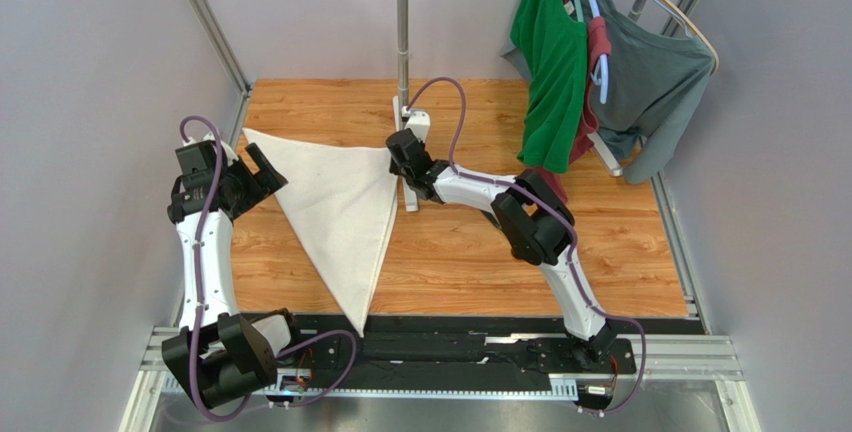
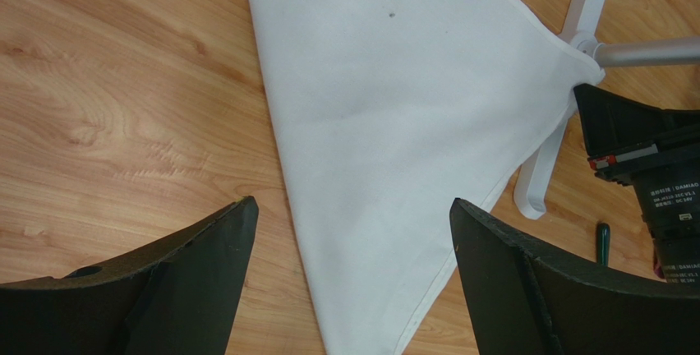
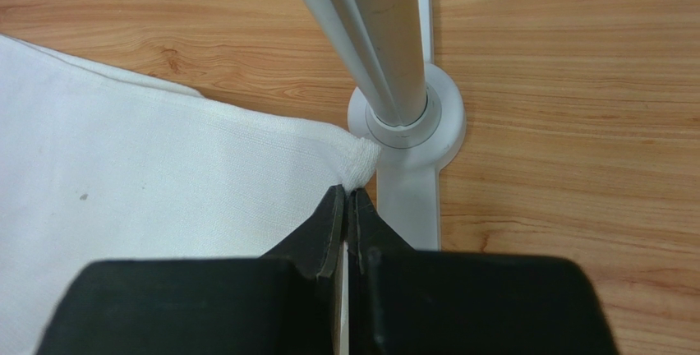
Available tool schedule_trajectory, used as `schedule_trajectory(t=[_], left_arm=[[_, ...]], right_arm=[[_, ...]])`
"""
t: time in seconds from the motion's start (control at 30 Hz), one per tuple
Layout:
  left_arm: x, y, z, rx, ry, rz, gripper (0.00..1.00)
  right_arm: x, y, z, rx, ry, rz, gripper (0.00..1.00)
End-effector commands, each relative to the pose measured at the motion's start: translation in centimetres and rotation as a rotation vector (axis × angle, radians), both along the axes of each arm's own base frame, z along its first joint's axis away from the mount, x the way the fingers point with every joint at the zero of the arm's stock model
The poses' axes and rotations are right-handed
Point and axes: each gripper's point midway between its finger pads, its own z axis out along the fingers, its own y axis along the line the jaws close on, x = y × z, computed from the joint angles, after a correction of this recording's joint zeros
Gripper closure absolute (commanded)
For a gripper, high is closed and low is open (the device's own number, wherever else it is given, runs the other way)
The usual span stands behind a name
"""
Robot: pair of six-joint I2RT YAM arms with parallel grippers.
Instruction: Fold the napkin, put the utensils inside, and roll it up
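Napkin [image 1: 335, 207] lies flat as a folded triangle on the table [image 1: 600, 252], right gripper [image 3: 349, 207] pinched on its corner touching the white pole stand [image 3: 448, 121], left gripper [image 2: 352, 207] wide apart and empty; a one-sided pull could snag the stand or undo the fold.

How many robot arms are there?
2. The left arm is left of the napkin; the right arm reaches its right corner, beside the white stand. None seem hidden.

My napkin [image 1: 338, 214] lies flat, folded into a plain white triangle, its long point toward me and its right corner bunched up. Just past that corner, a slim dark sliver may be the spoon [image 2: 602, 242].
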Motion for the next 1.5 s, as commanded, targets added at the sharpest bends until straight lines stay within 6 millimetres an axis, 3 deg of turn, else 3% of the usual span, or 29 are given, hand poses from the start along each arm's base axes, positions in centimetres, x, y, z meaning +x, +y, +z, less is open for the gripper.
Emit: schedule_trajectory(t=[0.0,0.33,0.6,0.7,0.8,0.83,0.93,1.2,1.23,1.27,1.4,1.47], left_arm=[[0.3,0.1,0.7,0.004,-0.037,0.0,0.04],[0.4,0.2,0.4,0.001,-0.024,0.004,0.04],[0.5,0.3,0.1,0.0,-0.012,0.002,0.04],[0.5,0.3,-0.1,0.0,-0.002,0.006,0.04],[0.4,0.5,-0.2,0.007,0.006,0.013,0.04],[0.3,0.7,-0.3,0.012,0.01,0.021,0.04],[-0.1,1.7,-0.9,0.048,0.049,0.07,0.03],[-1.2,4.6,-3.7,0.057,0.162,0.213,0.1],[-1.5,4.8,-4.4,0.042,0.179,0.235,0.12],[-1.5,5.2,-4.7,0.037,0.18,0.257,0.15],[-0.6,5.6,-5.7,-0.013,0.178,0.286,0.28],[0.4,5.3,-6.8,-0.068,0.193,0.285,0.36]], right_arm=[[1.7,0.8,5.0,0.067,-0.106,-0.004,1.0],[3.0,2.6,3.6,0.079,-0.119,0.015,1.0],[3.7,2.1,2.5,0.043,-0.113,-0.025,1.0],[3.6,1.7,2.7,0.045,-0.112,-0.036,0.95],[3.2,1.2,3.3,0.045,-0.114,-0.042,0.74],[3.1,1.2,3.4,0.046,-0.113,-0.04,0.52],[2.3,1.4,4.0,0.055,-0.106,-0.005,0.4],[-1.4,2.4,4.1,0.099,-0.066,0.131,0.36],[-2.2,2.0,3.2,0.085,-0.048,0.139,0.35],[-2.4,1.9,4.5,0.104,-0.061,0.148,0.35],[-4.0,1.2,6.0,0.144,-0.068,0.177,0.34],[-5.2,1.2,5.7,0.163,-0.043,0.211,0.34]])
